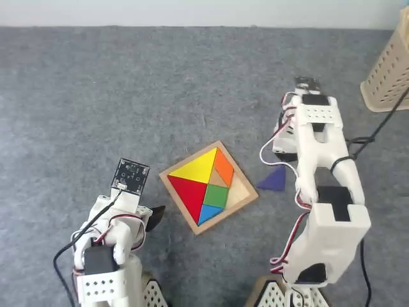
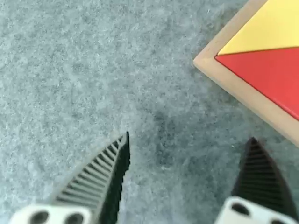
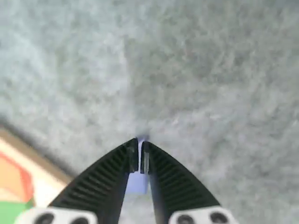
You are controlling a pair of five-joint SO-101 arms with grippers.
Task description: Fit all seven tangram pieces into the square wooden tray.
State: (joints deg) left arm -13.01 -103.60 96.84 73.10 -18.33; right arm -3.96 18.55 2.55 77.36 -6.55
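Down at the near edge of the grey felt surface (image 1: 96,96), toward the left corner, the left arm is sitting low. Its hand (image 2: 189,138) is hanging released, ribbed fingers (image 2: 112,168) spread wide over bare felt with nothing between them.

Just beyond that hand, the square wooden tray (image 1: 177,204) is lying flat around the middle of the surface, turned corner-on. One corner is pointing toward the left hand and staying clear of it.

Five pieces are sitting in the tray:
- The red triangle (image 1: 187,192) is filling the side nearest the left arm.
- The yellow triangle (image 1: 197,168) is lying against it on the far side.
- The orange piece (image 1: 224,167) is running along the far-right wall.
- The green square (image 1: 216,196) is sitting at the centre.
- The blue triangle (image 1: 206,215) is tucked into the near corner.

Bare wood (image 1: 243,192) is showing along the side facing the right edge.

Just off that side, close to the tray but apart from it, the purple triangle (image 1: 273,180) is sitting beside the right arm. That arm is running up from the near edge. The right hand (image 3: 140,142) is clenched tight, holding nothing, the purple piece below its fingertips, with the tray's rim off to one side. The piece is resting on the felt.

At the far right corner, a beige perforated container (image 1: 388,70) is standing.
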